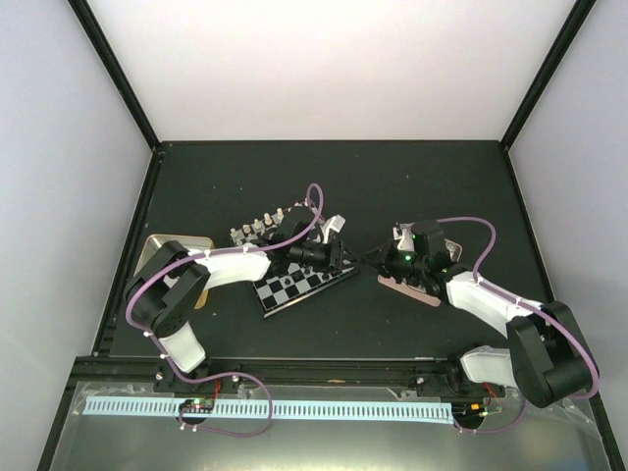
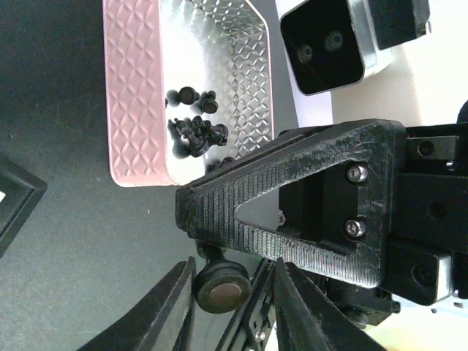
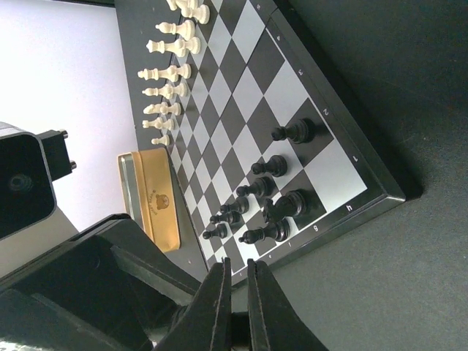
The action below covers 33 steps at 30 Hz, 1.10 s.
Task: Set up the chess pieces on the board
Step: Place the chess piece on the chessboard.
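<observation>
The board (image 1: 285,289) lies at mid-table, also in the right wrist view (image 3: 289,88). White pieces (image 3: 168,95) line its far edge and several black pieces (image 3: 270,197) stand at its near end. My right gripper (image 3: 239,265) is shut, its fingers (image 2: 292,205) pinching the stem of a black piece (image 2: 221,287) just right of the board, its round base facing the left wrist camera. My left gripper (image 2: 232,272) is open with its jaws on either side of that base. The two grippers meet between the board and the pink tray, left gripper (image 1: 361,257) facing right gripper (image 1: 385,259).
A pink-rimmed metal tray (image 2: 135,95) with several loose black pieces (image 2: 196,131) lies right of the board, under my right arm (image 1: 412,287). A tan-rimmed tray (image 1: 162,245) sits left of the board, also in the right wrist view (image 3: 153,197).
</observation>
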Each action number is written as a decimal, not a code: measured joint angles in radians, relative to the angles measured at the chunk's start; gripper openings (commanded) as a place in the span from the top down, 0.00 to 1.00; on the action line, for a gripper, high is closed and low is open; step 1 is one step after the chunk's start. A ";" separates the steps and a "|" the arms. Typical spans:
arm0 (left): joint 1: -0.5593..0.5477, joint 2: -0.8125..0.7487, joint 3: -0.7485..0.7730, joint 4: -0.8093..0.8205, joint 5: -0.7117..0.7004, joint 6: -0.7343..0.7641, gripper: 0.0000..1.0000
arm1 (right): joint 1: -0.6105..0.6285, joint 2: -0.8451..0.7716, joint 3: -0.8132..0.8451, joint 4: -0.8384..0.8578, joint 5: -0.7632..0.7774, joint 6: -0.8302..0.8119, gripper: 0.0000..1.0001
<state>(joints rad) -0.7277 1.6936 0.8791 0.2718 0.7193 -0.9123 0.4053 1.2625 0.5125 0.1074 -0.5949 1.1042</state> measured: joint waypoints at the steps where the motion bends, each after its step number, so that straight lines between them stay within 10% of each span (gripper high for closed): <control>1: 0.000 0.000 0.000 -0.006 -0.004 0.003 0.80 | 0.000 0.000 0.000 0.000 -0.001 0.000 0.94; 15: 0.000 -0.064 -0.001 -0.028 -0.029 0.042 0.92 | 0.002 -0.050 -0.009 0.034 -0.006 0.054 0.63; 33: 0.000 -0.499 -0.137 0.121 -0.079 0.065 0.88 | 0.068 -0.166 -0.087 0.741 -0.178 0.445 0.68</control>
<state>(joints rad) -0.7280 1.1950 0.7418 0.3923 0.6399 -0.8474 0.4736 1.0962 0.4255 0.8486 -0.7731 1.5494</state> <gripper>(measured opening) 0.139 0.347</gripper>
